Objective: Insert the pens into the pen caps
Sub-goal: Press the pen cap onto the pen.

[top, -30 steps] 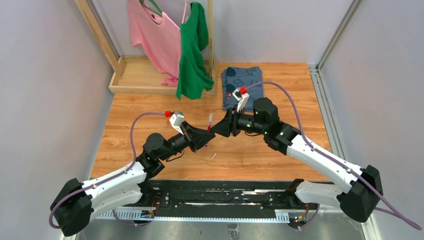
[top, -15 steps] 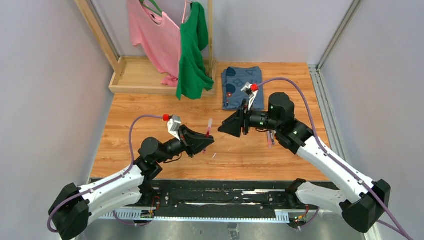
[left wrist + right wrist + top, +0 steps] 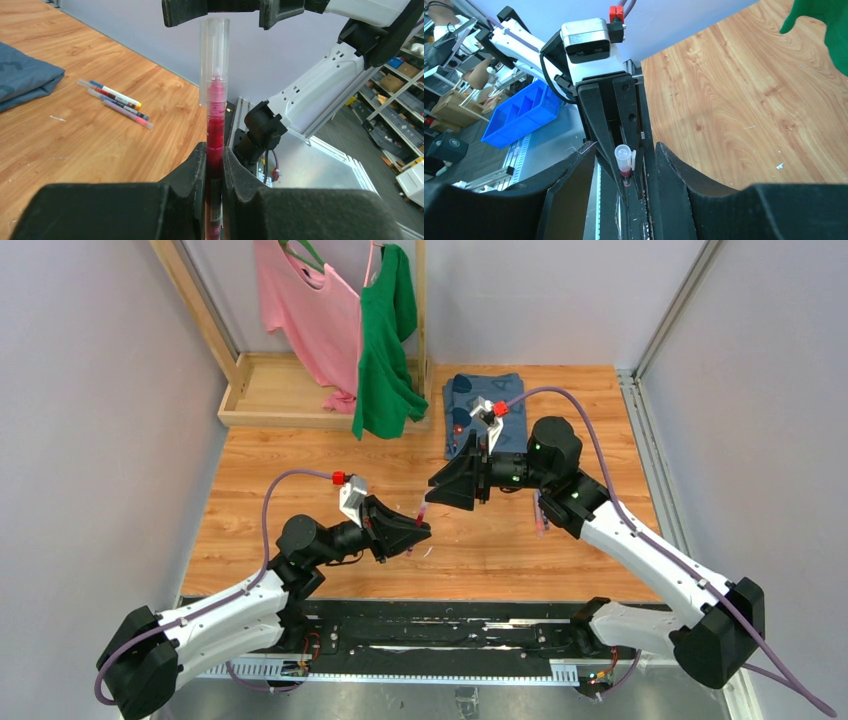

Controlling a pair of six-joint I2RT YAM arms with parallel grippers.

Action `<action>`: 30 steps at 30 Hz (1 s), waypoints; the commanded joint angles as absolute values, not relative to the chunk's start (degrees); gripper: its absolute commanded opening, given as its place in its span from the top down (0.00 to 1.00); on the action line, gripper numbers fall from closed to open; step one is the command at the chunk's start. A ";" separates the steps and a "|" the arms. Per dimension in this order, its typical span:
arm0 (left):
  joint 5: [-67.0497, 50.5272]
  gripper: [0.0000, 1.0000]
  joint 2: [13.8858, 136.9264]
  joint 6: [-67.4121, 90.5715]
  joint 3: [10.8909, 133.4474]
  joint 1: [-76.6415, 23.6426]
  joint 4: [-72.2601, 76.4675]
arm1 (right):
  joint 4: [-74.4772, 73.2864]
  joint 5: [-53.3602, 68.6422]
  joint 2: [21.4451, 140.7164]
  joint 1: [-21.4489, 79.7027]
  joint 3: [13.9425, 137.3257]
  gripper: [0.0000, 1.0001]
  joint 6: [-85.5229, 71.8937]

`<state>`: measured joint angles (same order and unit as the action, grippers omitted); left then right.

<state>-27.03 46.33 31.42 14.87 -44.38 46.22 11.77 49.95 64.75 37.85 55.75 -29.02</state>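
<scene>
- Left arm: it reaches forward from its base with the elbow bent. The wrist is turned toward the right arm, so the left claw point(image 3: 215, 150) points at the opposing claw.
- Left claw state: narrow, both fingers clamped on the barrel of the red pen point(image 3: 215, 115). The pen stands crosswise to the claw's fingers.
- Cap point(image 3: 214, 50): clear, seated over the red pen's tip at the end farthest from the left claw. The tip shows through its wall.
- Right arm: it reaches forward and across toward the left arm, forearm raised above the table point(image 3: 75, 150). The wrist aims back at the left claw, so the two claws face tip to tip.
- Right claw point(image 3: 625, 149) state: wide. One finger stands on each side of the cap, with a visible gap on both sides and no contact. The cap's end lies between the fingertips, near the middle of the opening.
- Loose pens point(image 3: 116, 100): a small bunch lying flat on the table, side by side and touching. They are well apart from both claws, on the wrist side of the right claw.
- Cloth point(image 3: 25, 75): folded, blue, on the table to the left of the loose pens as seen from the left claw.
- Green shirt point(image 3: 824, 25): at the far edge of the right wrist view, well apart from the right claw.
</scene>
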 commanded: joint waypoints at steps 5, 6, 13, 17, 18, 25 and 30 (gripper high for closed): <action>-30.14 1.00 47.31 31.06 16.17 -44.21 48.28 | 12.38 54.67 66.71 39.13 58.47 0.54 -26.39; -30.37 1.00 47.47 30.99 16.37 -44.21 48.25 | 11.94 54.67 66.97 39.30 58.47 0.56 -25.97; -30.34 1.00 48.06 30.79 17.18 -44.21 48.44 | 8.95 55.00 67.84 39.90 57.65 0.73 -23.76; -30.21 1.00 48.38 31.49 17.50 -44.20 49.92 | 8.32 54.79 67.70 40.07 55.89 0.81 -23.30; -30.30 1.00 48.54 31.54 17.63 -44.21 50.16 | 8.28 54.68 67.67 40.14 55.48 0.86 -23.36; -29.53 1.00 49.46 31.07 18.60 -44.21 51.44 | 8.21 55.52 68.04 40.23 53.44 0.99 -24.72; -25.45 1.00 48.32 29.44 19.76 -44.21 52.02 | 4.53 56.19 68.55 41.46 50.94 0.99 -24.08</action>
<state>-30.33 49.67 31.24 15.42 -44.38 45.74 9.96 53.78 67.72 39.40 54.54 -24.51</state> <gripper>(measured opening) 0.160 0.119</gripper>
